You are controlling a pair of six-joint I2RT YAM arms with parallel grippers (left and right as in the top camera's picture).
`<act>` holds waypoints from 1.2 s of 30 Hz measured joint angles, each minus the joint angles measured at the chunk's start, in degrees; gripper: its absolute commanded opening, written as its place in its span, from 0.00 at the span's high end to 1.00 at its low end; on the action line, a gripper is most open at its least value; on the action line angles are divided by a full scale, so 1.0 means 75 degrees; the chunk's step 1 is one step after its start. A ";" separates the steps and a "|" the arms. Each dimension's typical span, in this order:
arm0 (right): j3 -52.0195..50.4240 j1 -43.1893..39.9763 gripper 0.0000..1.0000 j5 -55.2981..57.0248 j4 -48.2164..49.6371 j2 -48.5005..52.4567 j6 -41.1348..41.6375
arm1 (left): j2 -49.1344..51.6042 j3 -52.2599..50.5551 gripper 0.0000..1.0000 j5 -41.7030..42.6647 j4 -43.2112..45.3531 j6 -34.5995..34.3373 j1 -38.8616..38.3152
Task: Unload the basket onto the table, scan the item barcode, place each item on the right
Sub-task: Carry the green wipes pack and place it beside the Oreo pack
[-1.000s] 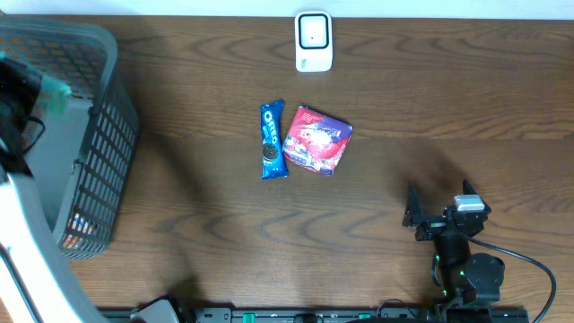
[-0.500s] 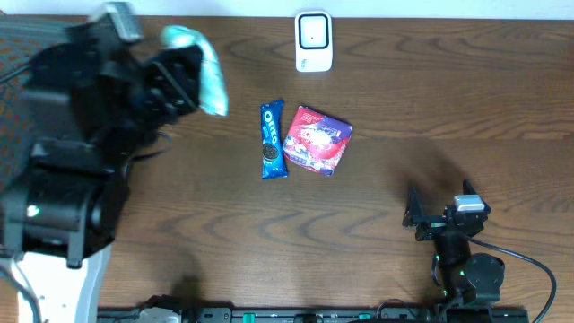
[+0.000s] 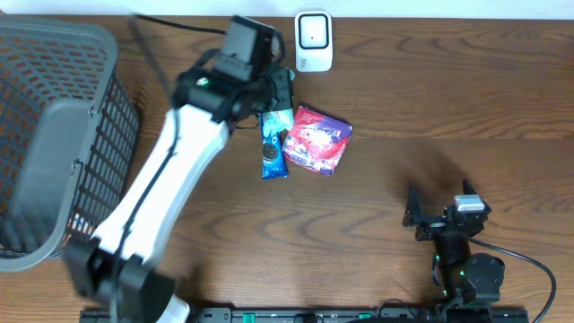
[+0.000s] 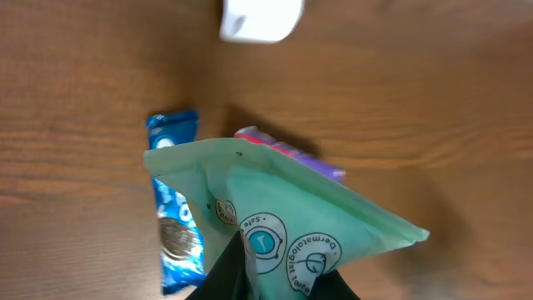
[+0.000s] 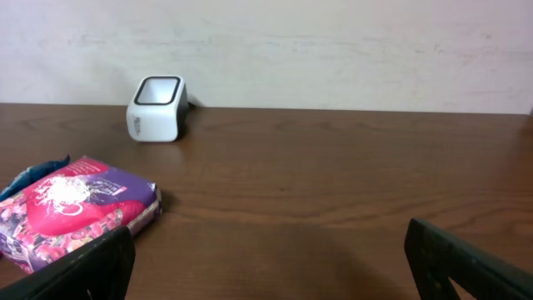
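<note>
a mint-green plastic pouch is clenched in the left claw above a blue cookie pack and pink packet (near the white boxy scanner), while the right claw is seen spread wide.

Left wrist view: scanner blurred, cut by top edge; green pouch runs off bottom edge, hides most of purple pack + part of Oreo pack. Overhead: left arm covers nearly all the pouch, basket cut at left edge.
</note>
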 measured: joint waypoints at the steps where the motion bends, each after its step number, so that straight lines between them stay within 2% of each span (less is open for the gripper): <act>1: 0.0000 0.0000 0.01 -0.0003 0.0000 0.0000 0.0000 | 0.0239 0.0000 0.93 -0.0172 0.0000 0.0038 -0.0017; 8: 0.0000 0.0000 0.01 -0.0003 0.0003 0.0000 -0.0003 | 0.1530 0.0000 0.92 -0.3016 -0.0204 0.0125 0.0184; 12: 0.0000 0.0000 0.01 -0.0003 0.0003 0.0000 0.0000 | 0.1766 0.0000 0.93 -0.3684 -0.0487 0.0125 0.0516; 24: 0.0000 0.0000 0.01 0.0000 0.0003 0.0000 0.0000 | 0.3602 -0.0050 0.93 -0.2454 -0.0495 0.0128 0.0498; 30: 0.0000 0.0000 0.01 0.0000 0.0000 0.0000 0.0000 | 0.3625 -0.0035 0.93 -0.1932 -0.0478 0.0114 0.0493; 36: 0.0000 0.0000 0.01 -0.0003 0.0000 0.0000 0.0000 | 0.3625 -0.0017 0.92 -0.1626 -0.0356 -0.0609 0.0000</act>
